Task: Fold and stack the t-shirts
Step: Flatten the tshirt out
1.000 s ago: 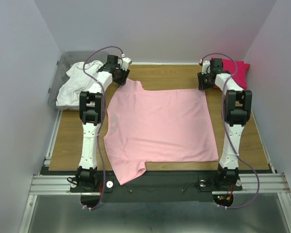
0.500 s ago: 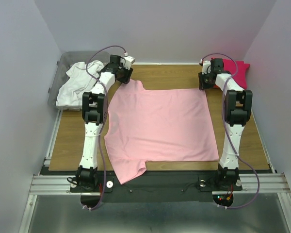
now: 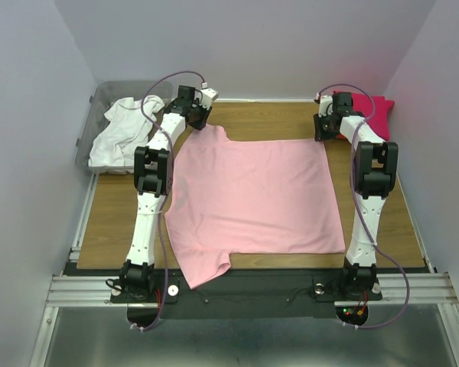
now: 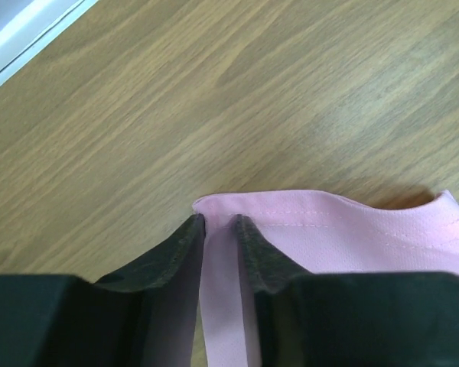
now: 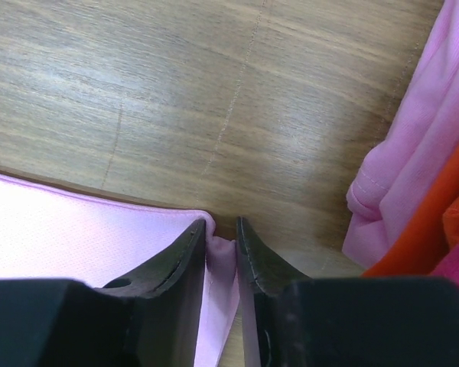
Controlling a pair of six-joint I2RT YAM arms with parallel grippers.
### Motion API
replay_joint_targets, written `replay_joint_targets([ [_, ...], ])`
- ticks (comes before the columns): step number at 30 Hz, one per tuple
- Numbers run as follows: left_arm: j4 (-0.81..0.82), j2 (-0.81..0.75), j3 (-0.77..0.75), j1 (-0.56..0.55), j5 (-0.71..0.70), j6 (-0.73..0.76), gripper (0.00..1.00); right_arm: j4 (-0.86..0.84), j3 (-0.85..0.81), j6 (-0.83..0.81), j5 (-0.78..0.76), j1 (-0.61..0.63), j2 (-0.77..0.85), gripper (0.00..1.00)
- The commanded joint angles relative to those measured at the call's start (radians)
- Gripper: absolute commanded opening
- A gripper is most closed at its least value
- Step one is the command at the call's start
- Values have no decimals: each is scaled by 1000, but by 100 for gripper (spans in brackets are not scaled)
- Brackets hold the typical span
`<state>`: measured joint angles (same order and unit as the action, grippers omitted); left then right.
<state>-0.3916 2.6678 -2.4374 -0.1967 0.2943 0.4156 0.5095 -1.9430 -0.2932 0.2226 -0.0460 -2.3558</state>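
The light pink t-shirt [image 3: 252, 199] lies spread flat on the wooden table [image 3: 115, 222]. My left gripper [image 3: 200, 122] is closing on its far left sleeve edge; the left wrist view shows the pink hem [image 4: 336, 222] between the black fingers [image 4: 172, 256]. My right gripper [image 3: 322, 131] is closing on the shirt's far right corner [image 5: 223, 252]. The white t-shirt [image 3: 122, 130] lies crumpled in the bin. The folded magenta t-shirt [image 3: 371, 111] tops a stack at the far right; a pink fold [image 5: 413, 153] and an orange one [image 5: 436, 222] show in the right wrist view.
The clear grey plastic bin [image 3: 99, 99] stands at the far left corner. White walls close in the table on three sides. A metal rail [image 3: 245, 287] runs along the near edge by the arm bases.
My left gripper has moved right and slightly farther back with the sleeve edge, drawing the shirt's far left corner along. The right arm has not moved.
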Motion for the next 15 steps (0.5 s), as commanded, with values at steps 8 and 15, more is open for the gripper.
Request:
replay_joint_targets([
  [8,-14,-58,55,-4,3,52,0,-16,-4,-17,3,-6,-2,3],
  [15,79,-173,127,-4,23,20,0,-16,-20,-17,6,-8,29,1],
])
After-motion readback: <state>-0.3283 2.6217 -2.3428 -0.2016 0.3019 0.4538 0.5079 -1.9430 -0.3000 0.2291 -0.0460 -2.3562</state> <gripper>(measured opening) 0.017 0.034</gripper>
